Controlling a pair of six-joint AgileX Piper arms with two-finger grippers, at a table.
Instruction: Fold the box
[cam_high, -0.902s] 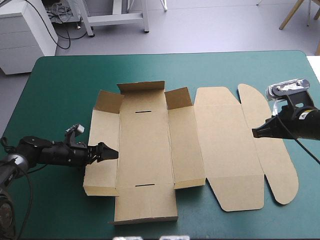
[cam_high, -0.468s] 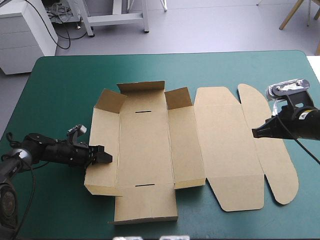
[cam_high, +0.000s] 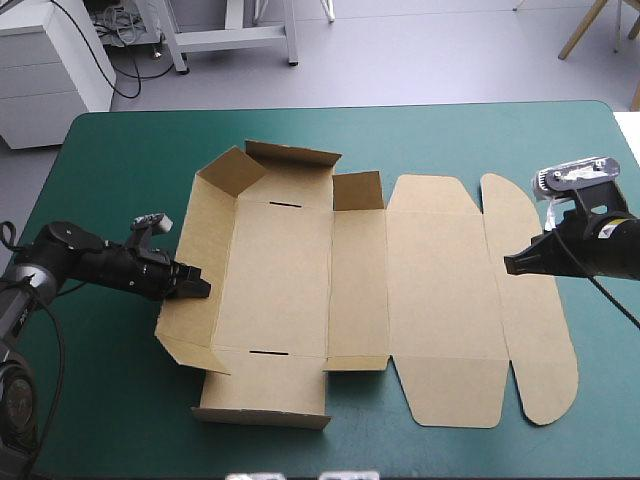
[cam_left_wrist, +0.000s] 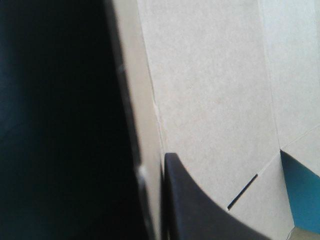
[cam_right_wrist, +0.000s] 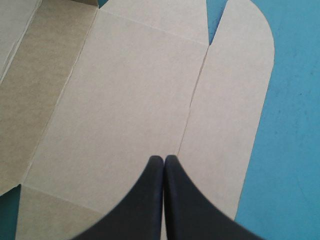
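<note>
While the brown box (cam_high: 290, 290) lies mid-frame on the table (cam_high: 120, 160), left wall (cam_high: 200, 250) raised, left gripper (cam_high: 196, 290) pinches it; right gripper (cam_high: 510, 266) closed, empty, over flat lid (cam_high: 450, 290). Most folds remain.

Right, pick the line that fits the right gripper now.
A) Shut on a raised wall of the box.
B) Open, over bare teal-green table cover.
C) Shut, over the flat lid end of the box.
C: in its own wrist view the right gripper has both black fingers meeting in one pointed arch, with the flat lid end of the box lying under and ahead of it.
</note>
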